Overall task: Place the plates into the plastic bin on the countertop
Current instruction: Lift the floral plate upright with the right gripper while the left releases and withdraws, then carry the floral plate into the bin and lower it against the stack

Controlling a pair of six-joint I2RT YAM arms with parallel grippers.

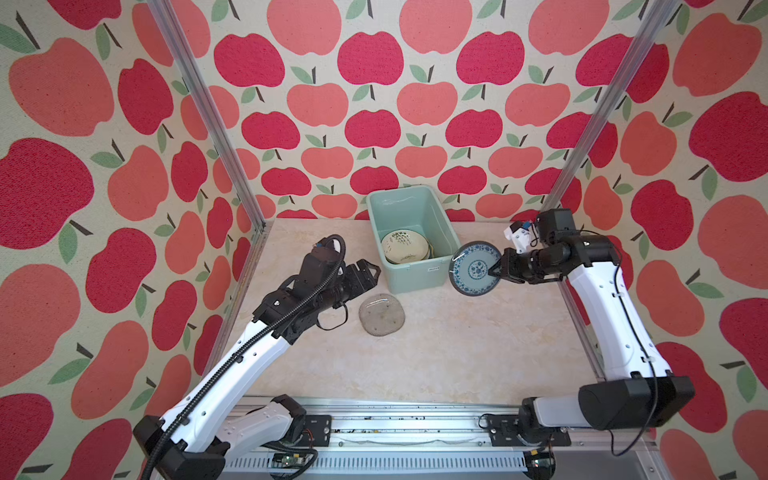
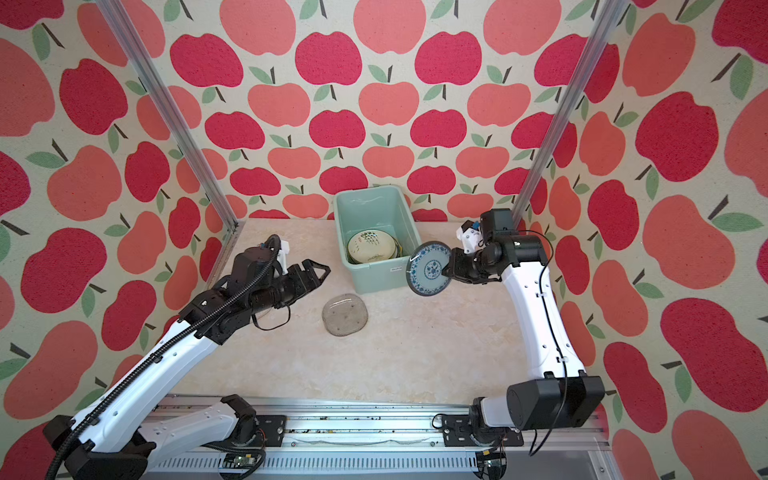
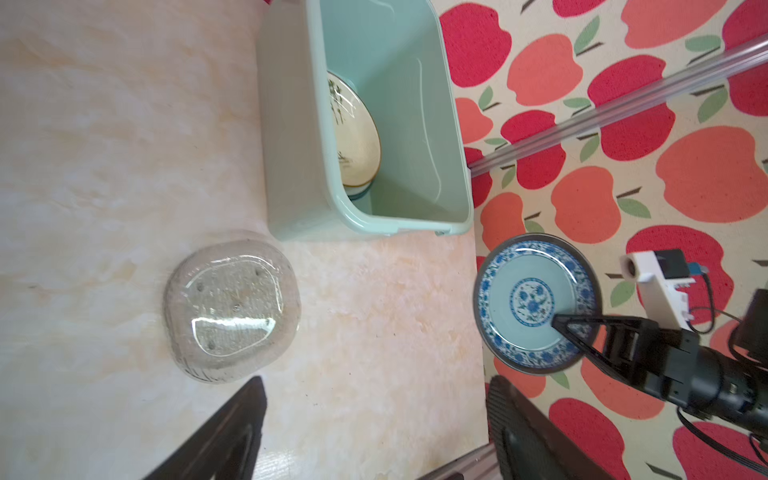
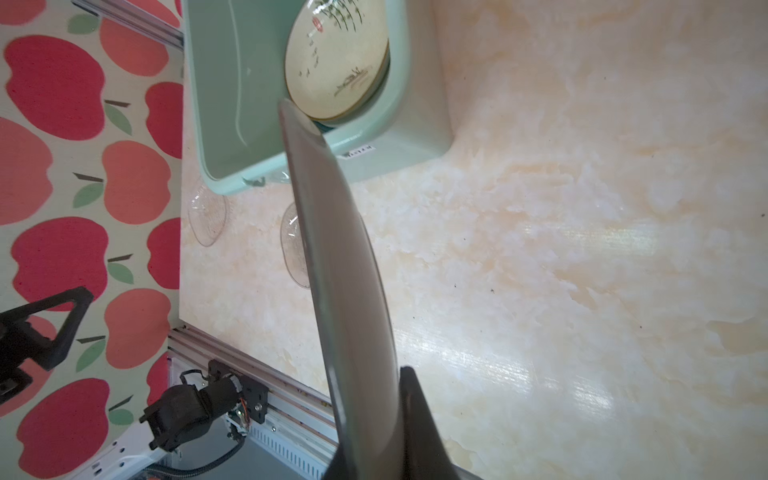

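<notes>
Right gripper (image 1: 496, 270): jaws are clamped on the rim of the blue-patterned plate (image 1: 473, 268), with one fingertip lying across its painted face. The plate stands on edge above the countertop (image 1: 457, 353), its face reaching away from my fingertips toward my other gripper. Just past the plate's edge farthest from this gripper is the near right corner of the plastic bin (image 1: 415, 284). In both top views plate and corner overlap, and I cannot tell whether they touch. Further on, inside the bin at the end nearer my arms, a cream plate with a plant drawing (image 1: 401, 247) lies uppermost. Only thin edges of other plates show under it. Left gripper (image 1: 370, 277): jaws are spread wide with nothing between them, held above the countertop. Below and a little ahead of these fingertips a clear glass plate (image 1: 381, 313) lies on the countertop, apart from the fingers. Beyond it, ahead of the left fingertips, stands the bin's long left wall, near but untouched. Farthest from both grippers, the bin's far end sits close against the apple-patterned wall (image 1: 374, 124).
</notes>
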